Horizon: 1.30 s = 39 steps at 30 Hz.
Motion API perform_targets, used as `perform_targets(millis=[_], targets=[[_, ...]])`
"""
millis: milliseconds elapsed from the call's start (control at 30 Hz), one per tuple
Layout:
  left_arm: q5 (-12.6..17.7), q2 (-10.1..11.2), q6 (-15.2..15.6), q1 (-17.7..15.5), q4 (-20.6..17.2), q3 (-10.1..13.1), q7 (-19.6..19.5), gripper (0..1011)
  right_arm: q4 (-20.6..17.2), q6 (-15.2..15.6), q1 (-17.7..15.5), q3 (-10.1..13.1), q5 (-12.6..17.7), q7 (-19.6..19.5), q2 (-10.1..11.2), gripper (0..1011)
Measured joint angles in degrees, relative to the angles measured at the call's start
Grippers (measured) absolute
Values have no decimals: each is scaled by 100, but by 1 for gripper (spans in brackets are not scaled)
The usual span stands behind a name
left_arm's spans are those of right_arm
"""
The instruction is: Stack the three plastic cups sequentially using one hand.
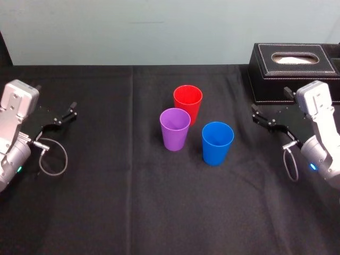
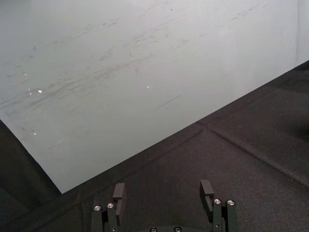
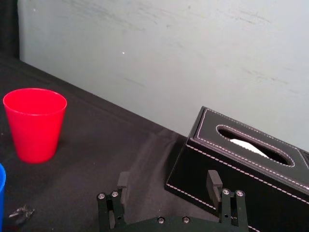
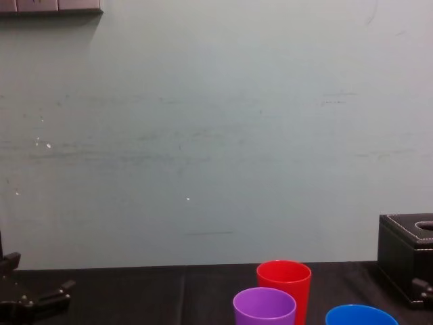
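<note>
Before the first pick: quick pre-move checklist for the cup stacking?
1. Red cup, purple cup and blue cup upright, mouths up: ok.
2. Cups all separate, none nested: ok.
3. Right gripper fingers open and empty, to the right of the blue cup: ok.
4. Left gripper open and empty, well left of the cups: ok.
5. Room for a finger between the red and purple cups: cannot tell; they overlap in the head and chest views.
6. Right gripper's clearance from the black box close by it: cannot tell.
</note>
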Motion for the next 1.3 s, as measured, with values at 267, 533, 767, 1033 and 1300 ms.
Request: perform_targets(millis=[267,533,767,1033,1300], targets=[[0,0,0,0,0,0,0,1005,-239,-30,-251,254,205,247,38,1004],[0,0,0,0,0,0,0,1005,-635,-31,-754,563,737,708,251,1004],[0,0,0,0,0,0,0,1005,-1134,-218,-1526,914,1416,1415,576,1004],[0,0,0,0,0,0,0,1005,-1337,-351,-2008,996,1662,1901,657,1004],[0,0,0,0,0,0,0,1005,-1412,-404,-2104,927,1574,2118,541,1004]])
